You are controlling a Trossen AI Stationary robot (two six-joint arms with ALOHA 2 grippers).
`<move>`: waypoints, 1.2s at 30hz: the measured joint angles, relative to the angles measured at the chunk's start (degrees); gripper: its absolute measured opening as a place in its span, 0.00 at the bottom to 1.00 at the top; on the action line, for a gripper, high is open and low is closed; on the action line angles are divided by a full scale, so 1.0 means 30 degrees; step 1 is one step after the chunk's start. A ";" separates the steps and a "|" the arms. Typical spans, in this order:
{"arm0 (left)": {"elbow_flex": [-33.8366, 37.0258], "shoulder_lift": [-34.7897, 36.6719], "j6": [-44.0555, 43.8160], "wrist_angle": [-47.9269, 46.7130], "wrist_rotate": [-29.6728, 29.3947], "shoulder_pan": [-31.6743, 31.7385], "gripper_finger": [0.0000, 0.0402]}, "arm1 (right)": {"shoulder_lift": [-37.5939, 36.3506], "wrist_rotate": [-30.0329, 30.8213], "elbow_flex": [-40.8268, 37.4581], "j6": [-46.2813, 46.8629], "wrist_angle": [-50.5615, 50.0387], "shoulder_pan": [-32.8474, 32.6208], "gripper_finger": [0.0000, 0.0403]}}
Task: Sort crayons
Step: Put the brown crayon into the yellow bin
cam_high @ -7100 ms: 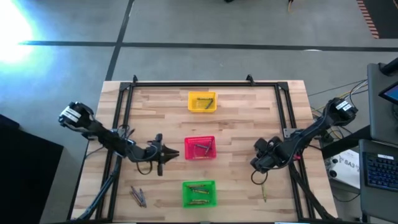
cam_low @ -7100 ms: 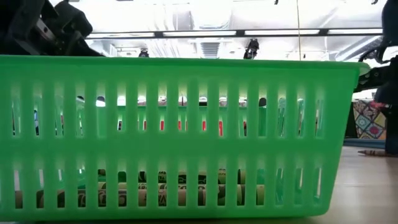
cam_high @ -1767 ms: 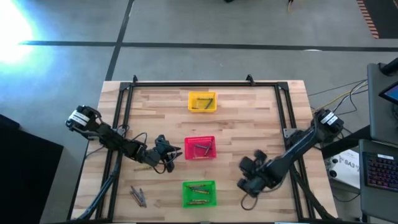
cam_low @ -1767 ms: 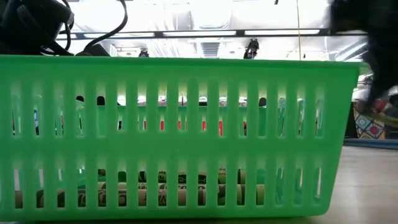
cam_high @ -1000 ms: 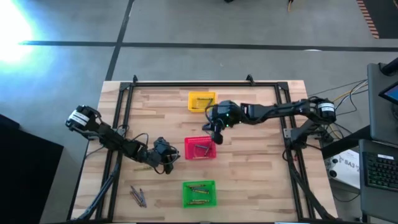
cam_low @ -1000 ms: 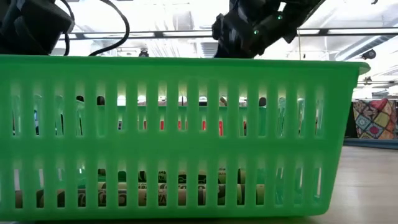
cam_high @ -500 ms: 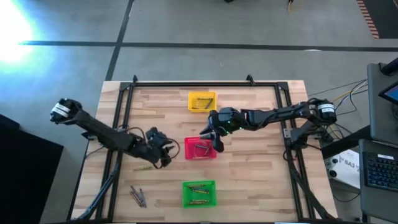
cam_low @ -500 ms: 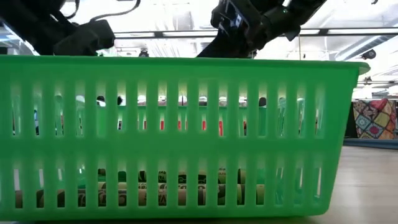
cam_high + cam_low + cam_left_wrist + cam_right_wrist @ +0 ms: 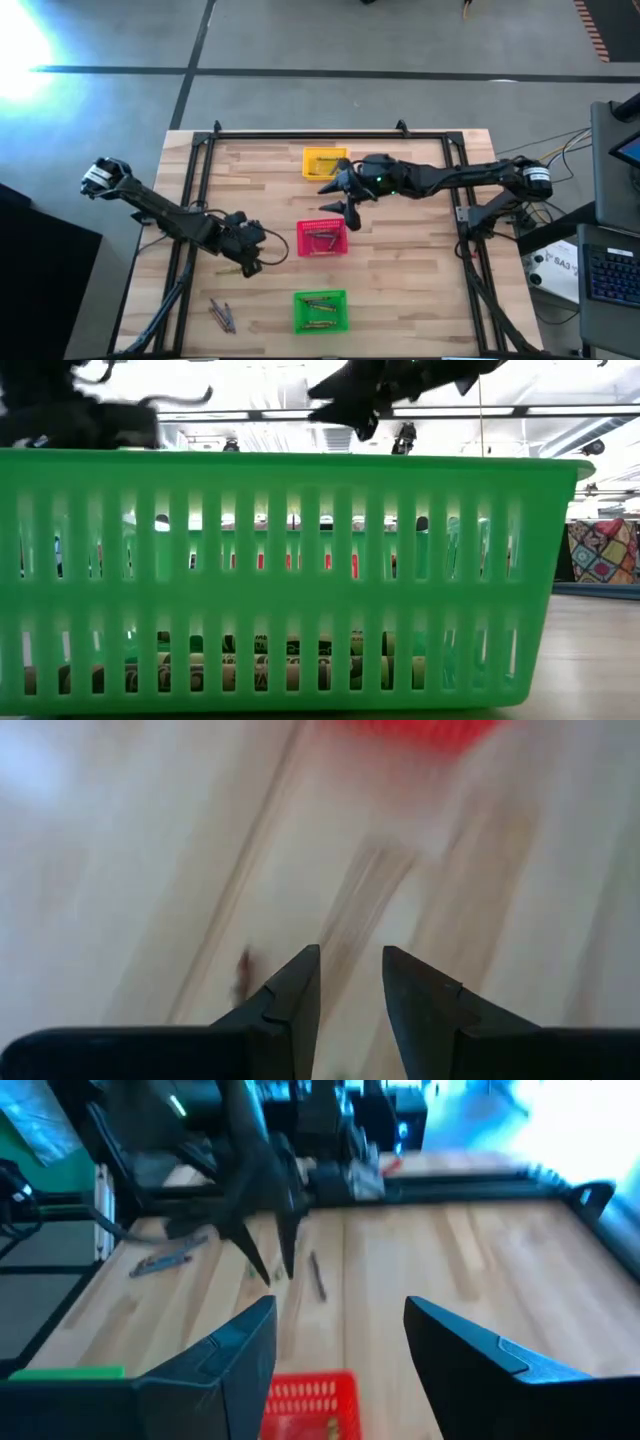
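1. Crayons, small thin sticks, lie in several places on the pale wooden plank table [image 9: 420, 270]: a few in the square green plastic basket [image 9: 320, 311] at the near edge, a few in the square red plastic basket [image 9: 322, 239] at the centre, some in the square yellow plastic basket [image 9: 325, 163] at the far side.
2. A loose group of three greyish crayons [image 9: 221, 315] rests on the bare wood left of the green basket, and a single olive crayon [image 9: 232, 269] lies on the wood left of the red basket.
3. The left gripper [image 9: 250, 256] hangs low just beside that single crayon; its dark fingers [image 9: 290, 995] stand a little apart with nothing between them.
4. The right gripper [image 9: 340, 197] hovers between the yellow and red baskets, above the red one's far edge, fingers [image 9: 235, 1350] spread wide and empty.
5. In the low view the green basket's slotted wall [image 9: 300, 580] fills the frame, crayons lying along its floor.
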State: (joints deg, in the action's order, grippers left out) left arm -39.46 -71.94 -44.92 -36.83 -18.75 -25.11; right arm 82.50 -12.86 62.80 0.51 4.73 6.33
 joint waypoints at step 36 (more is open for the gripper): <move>0.3987 0.1306 -0.0500 0.1870 -0.4165 0.1234 0.01 | -0.0250 0.3887 -0.0198 -0.2412 -0.3566 0.0901 0.32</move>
State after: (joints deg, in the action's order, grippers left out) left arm -27.50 -68.03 -46.42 -31.22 -31.24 -21.41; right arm 81.75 -1.20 62.20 -6.73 -5.96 9.03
